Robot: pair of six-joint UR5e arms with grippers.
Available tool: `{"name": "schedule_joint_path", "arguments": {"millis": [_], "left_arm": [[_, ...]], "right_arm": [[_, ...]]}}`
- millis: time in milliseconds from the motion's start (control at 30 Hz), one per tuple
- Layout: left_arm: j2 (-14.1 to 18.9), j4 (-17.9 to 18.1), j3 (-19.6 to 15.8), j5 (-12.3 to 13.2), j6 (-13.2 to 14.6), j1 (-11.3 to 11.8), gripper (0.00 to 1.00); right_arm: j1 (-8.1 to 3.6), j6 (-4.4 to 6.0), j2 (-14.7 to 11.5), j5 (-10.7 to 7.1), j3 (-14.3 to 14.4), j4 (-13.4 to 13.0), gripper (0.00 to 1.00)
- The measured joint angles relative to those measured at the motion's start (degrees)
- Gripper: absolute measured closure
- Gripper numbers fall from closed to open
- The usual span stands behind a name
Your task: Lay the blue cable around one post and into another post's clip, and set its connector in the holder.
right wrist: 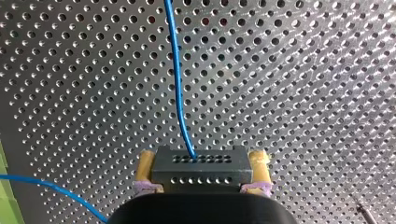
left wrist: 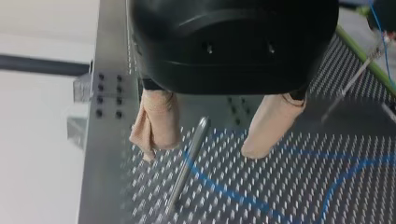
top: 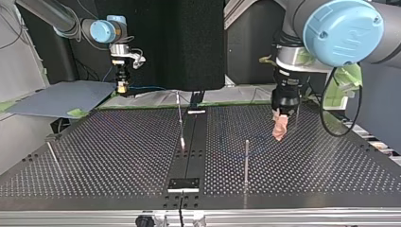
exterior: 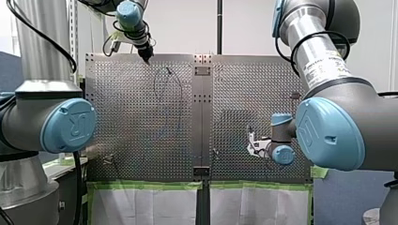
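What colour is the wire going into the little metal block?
Blue. The cable shows best in the right wrist view, entering the connector my right gripper holds.

Front and top cameras are facing each other across the grey perforated metal table. My wrist cameras are watching it close-up.

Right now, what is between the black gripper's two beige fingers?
Nothing held: through the gap the left wrist view shows a metal post and the blue cable on the table beyond.

A robotics lab — my left arm, my right arm, a perforated table.
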Motion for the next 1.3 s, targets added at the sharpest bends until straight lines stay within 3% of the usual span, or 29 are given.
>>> {"name": "schedule_joint_path", "arguments": {"millis": [167,300,800,1033,1133,1300], "left_arm": [[-0.20,2.51,-2.47,2.33,-2.37,-2.23,0.00],[-1.78,4.78,-4.77,2.15,-4.64,-4.50,0.00],[-10.56,13.73,-13.73,-6.24,-9.08,-13.45,0.00],[-14.76,17.94,-16.80,-10.30,-12.70,-17.66,0.00],[-16.68,19.86,-17.09,-10.89,-14.47,-19.58,0.00],[-19.92,23.09,-17.17,-9.64,-16.50,-22.81,0.00]], "right_arm": [[-0.05,0.00,0.02,0.00,0.00,0.10,0.81],[-0.06,0.01,0.03,0.00,0.00,0.21,0.81],[-0.06,-0.10,0.08,0.37,0.00,1.17,0.81],[0.16,-0.36,0.04,0.79,0.00,1.87,0.81],[0.20,-0.41,0.04,1.14,0.00,2.01,0.81],[0.26,-0.45,0.03,1.33,0.00,2.06,0.81]]}}
